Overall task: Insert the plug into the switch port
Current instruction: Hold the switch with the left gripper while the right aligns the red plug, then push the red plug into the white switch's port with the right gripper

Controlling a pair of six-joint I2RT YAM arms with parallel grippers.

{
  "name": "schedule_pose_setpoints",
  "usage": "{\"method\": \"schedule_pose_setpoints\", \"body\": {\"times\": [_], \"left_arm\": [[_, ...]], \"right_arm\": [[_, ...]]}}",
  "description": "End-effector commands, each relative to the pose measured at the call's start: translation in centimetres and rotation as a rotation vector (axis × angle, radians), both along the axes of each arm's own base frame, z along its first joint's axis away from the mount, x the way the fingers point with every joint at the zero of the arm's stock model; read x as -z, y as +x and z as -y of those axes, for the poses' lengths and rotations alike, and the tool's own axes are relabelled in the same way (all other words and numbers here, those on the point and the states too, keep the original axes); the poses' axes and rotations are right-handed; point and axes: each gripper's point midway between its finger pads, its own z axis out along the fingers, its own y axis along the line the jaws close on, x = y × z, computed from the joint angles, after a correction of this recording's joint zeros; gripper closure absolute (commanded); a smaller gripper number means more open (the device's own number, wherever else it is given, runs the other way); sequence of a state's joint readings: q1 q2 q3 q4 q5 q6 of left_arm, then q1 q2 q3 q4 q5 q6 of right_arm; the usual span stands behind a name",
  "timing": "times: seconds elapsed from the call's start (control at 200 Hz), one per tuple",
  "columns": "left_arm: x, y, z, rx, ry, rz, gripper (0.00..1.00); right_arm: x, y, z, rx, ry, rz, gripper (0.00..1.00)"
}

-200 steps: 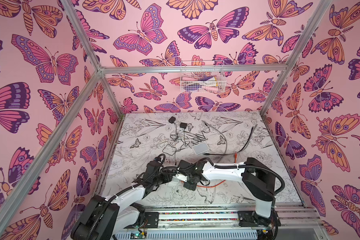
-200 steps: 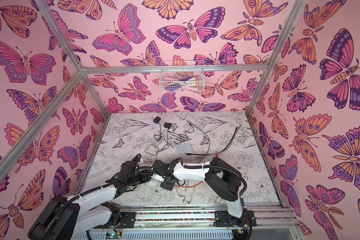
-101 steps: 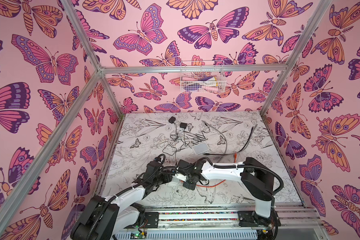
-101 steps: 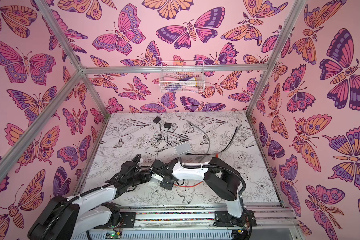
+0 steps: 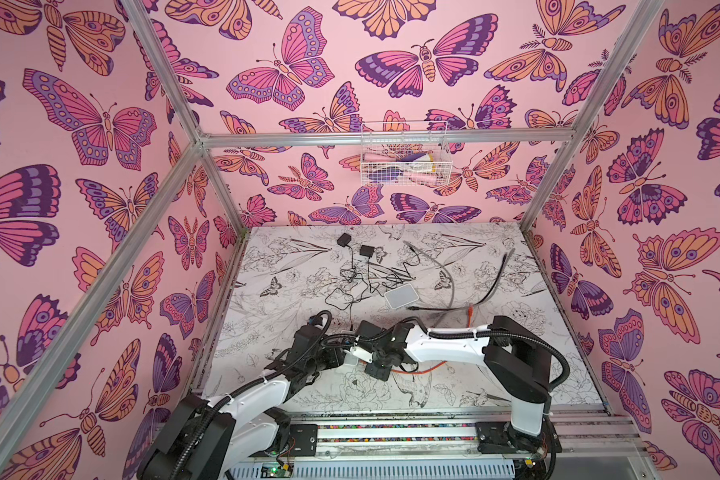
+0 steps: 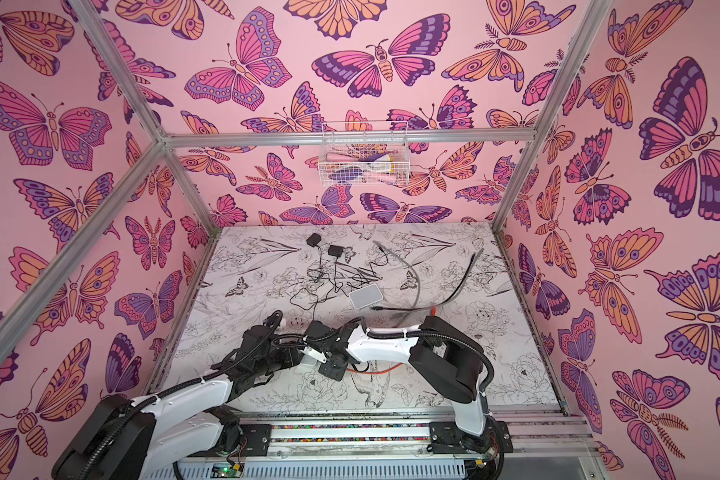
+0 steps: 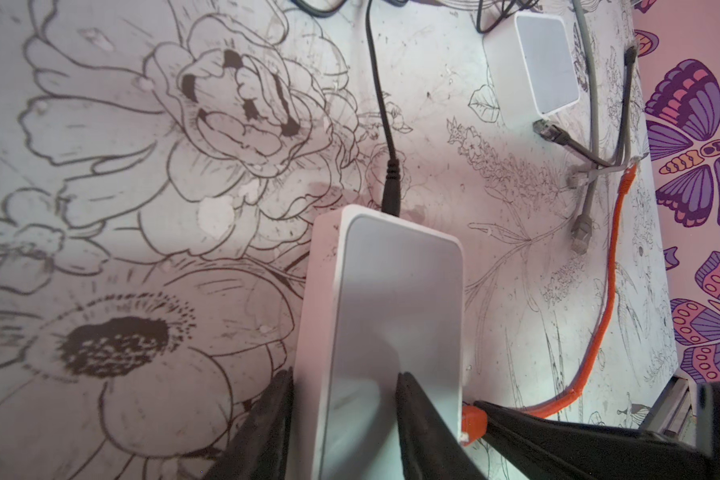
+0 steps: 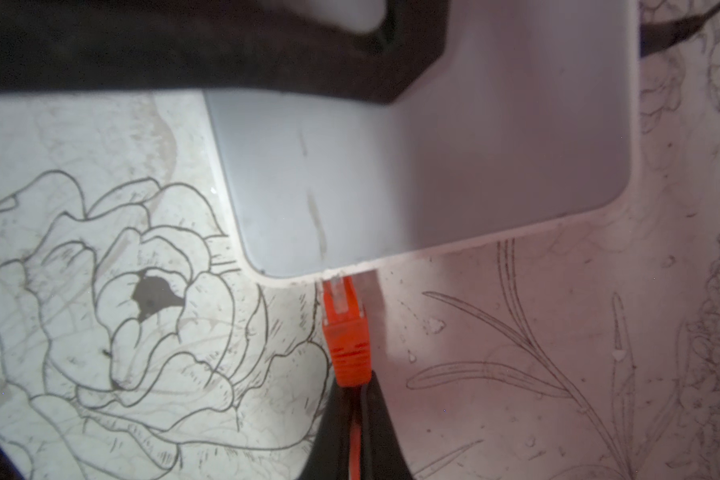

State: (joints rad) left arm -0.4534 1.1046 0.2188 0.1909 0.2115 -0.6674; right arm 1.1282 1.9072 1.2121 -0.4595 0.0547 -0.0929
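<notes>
The white switch (image 7: 391, 299) hangs low over the table, with my left gripper (image 7: 345, 376) shut on its near end, one finger on each broad face. A black power cord (image 7: 387, 174) is plugged into its far end. The orange plug (image 8: 346, 332) points at the switch's (image 8: 433, 166) side edge, and its clear tip touches that edge. How deep it sits I cannot tell. My right gripper (image 8: 356, 395) is shut on the plug's rear boot and orange cable. In both top views the two grippers meet at the table's near middle (image 5: 356, 359) (image 6: 312, 358).
A second white box (image 5: 400, 296) lies mid-table beside tangled black cords and two black adapters (image 5: 344, 240). Grey cables (image 5: 449, 282) and a black cable (image 5: 495, 286) lie to the right. The orange cable (image 5: 429, 369) trails under the right arm. A wire basket (image 5: 404, 162) hangs on the rear wall.
The right arm has crept very slightly to the left, toward the switch. Both grips are unchanged.
</notes>
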Motion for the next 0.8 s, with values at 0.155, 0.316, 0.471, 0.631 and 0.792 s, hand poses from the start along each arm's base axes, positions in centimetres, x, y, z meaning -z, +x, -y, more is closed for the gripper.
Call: {"method": "schedule_pose_setpoints", "body": {"times": [0.155, 0.316, 0.471, 0.631, 0.792], "left_arm": [[1.7, -2.5, 0.9, 0.063, -0.014, -0.055, 0.57], [1.7, -2.9, 1.1, 0.083, -0.018, -0.053, 0.57], [2.1, -3.6, 1.1, 0.091, -0.02, -0.059, 0.57], [2.2, -4.3, 1.2, 0.109, -0.02, -0.053, 0.57], [2.4, -4.7, 1.2, 0.12, -0.015, -0.049, 0.58]], "right_arm": [[-3.6, 0.2, -3.9, -0.014, 0.208, 0.024, 1.0], [-4.2, 0.4, -4.7, -0.02, 0.24, 0.032, 1.0], [-4.4, 0.9, -5.3, -0.005, 0.257, 0.045, 1.0], [-4.3, 1.7, -5.7, 0.029, 0.254, 0.059, 1.0], [-4.6, 2.0, -6.4, 0.054, 0.286, 0.048, 1.0]]}}
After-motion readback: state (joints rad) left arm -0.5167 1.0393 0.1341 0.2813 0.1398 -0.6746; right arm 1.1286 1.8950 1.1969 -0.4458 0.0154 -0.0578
